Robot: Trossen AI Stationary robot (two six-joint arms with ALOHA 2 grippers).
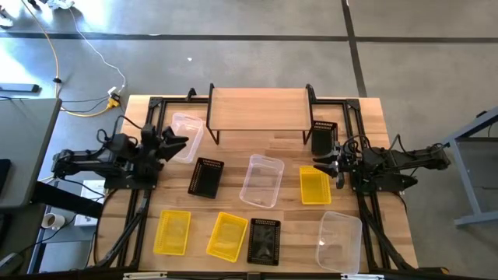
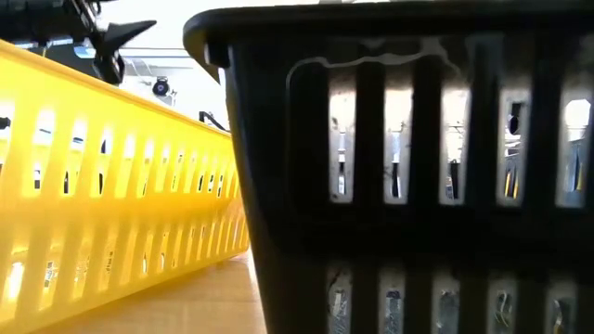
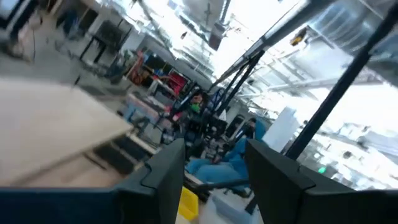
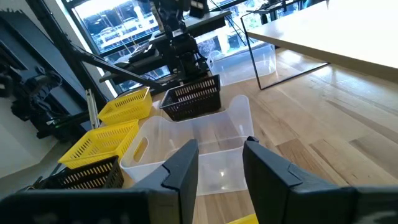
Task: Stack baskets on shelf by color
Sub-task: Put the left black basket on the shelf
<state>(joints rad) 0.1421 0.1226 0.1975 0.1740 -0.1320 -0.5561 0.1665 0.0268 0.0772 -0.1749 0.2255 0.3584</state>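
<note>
High view shows the shelf [image 1: 258, 106] at the far middle of the desk [image 1: 373, 117], its light-wood top bare: no basket is stacked on it yet, so the sorting by color looks barely begun. All nine baskets lie loose on the desk. A clear basket [image 1: 187, 137] sits just left of the shelf's left legs, and a black mesh basket [image 1: 323, 137] stands just right of its right legs. Nearer the middle are a second black mesh basket [image 1: 206, 177], a clear basket [image 1: 261, 180] and a yellow basket [image 1: 314, 185]. Along the near edge lie two yellow baskets [image 1: 173, 232] [image 1: 227, 236], a third black mesh basket [image 1: 264, 240] and the last clear basket [image 1: 339, 241] at the near right.

Left gripper [image 1: 176, 143] hovers at the left clear basket's near-left edge; in the left wrist view its jaws stand apart with nothing between them, pointing up over the shelf plank toward the room. Right gripper [image 1: 325, 164] waits at the right side, between the right black mesh basket and the middle yellow one, jaws apart and empty too.

By my reading everything remains: three stacks, one per color, must be lifted onto the shelf, and the clear basket beside the left gripper is the likeliest first pick.
</note>
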